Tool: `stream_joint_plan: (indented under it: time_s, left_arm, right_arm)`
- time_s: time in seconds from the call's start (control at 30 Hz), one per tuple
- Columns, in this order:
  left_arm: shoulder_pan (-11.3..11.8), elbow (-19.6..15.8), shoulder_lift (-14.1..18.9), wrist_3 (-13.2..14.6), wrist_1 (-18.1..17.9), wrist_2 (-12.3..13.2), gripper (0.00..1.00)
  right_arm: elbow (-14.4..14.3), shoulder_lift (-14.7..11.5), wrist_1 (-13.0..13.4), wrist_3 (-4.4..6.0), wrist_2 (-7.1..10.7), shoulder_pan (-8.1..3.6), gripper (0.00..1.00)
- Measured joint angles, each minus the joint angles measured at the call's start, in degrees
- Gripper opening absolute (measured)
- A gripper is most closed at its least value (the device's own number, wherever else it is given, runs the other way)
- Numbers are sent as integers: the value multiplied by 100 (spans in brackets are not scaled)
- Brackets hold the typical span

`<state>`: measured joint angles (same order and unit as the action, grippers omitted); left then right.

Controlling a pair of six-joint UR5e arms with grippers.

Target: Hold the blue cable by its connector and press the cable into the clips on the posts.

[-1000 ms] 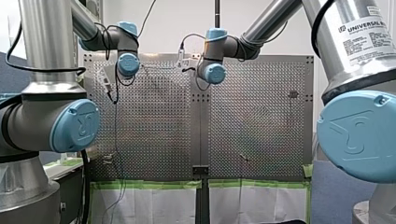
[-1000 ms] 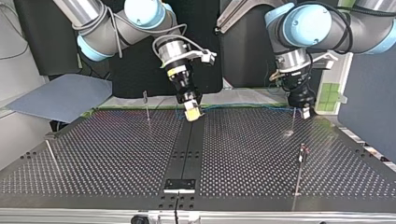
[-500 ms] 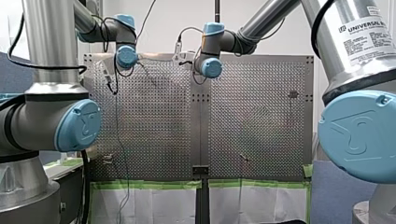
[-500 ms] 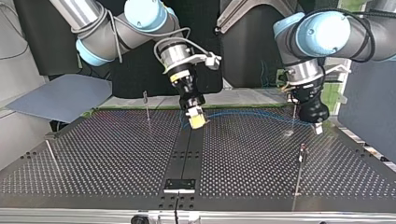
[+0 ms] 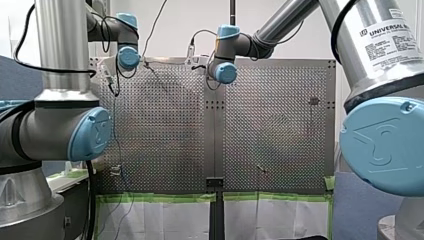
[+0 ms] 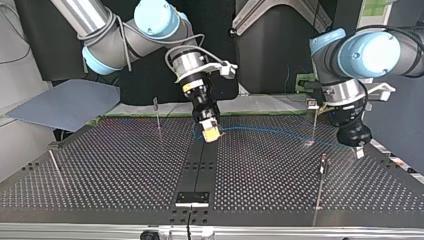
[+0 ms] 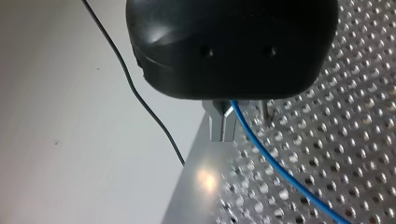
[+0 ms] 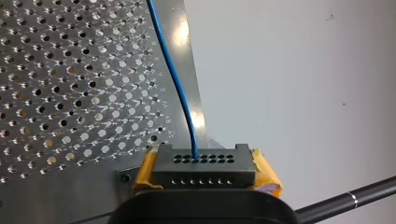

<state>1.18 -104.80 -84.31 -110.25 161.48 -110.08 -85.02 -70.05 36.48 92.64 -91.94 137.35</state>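
Perforated table (image 6: 125, 165) lies below both arms. My right gripper (image 8: 205, 172) pinches the black connector (image 8: 204, 161) between yellow pads (image 8: 268, 175). My left gripper (image 7: 223, 126) looks pressed together on the blue cable (image 6: 270, 132), which spans between them in a shallow curve near a post (image 6: 314, 125). Thin, limp and light, I judge, so the rigid connector is the one sure hold.

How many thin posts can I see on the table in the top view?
4 posts: one at back left, one near the left edge, one at back right, one at front right. Others may be hidden.
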Motion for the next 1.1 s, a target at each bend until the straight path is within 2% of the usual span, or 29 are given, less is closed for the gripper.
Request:
stream_joint_plan:
  time_s: [0.17,0.37,0.77,0.93,1.1]
  left_arm:
    - [232,43,-136,107,-7,239,0]
    - [340,106,-158,156,-26,524,0]
    - [375,180,-165,137,-27,1033,0]
    - [361,313,-207,100,9,1108,0]
    - [333,479,-386,112,109,1153,0]
  right_arm:
    - [28,6,-7,5,0,-13,0]
    - [43,17,-6,9,0,-28,0]
    - [137,47,-8,16,17,-67,0]
    - [172,64,-8,46,20,-110,0]
    - [218,76,-17,64,25,-151,0]
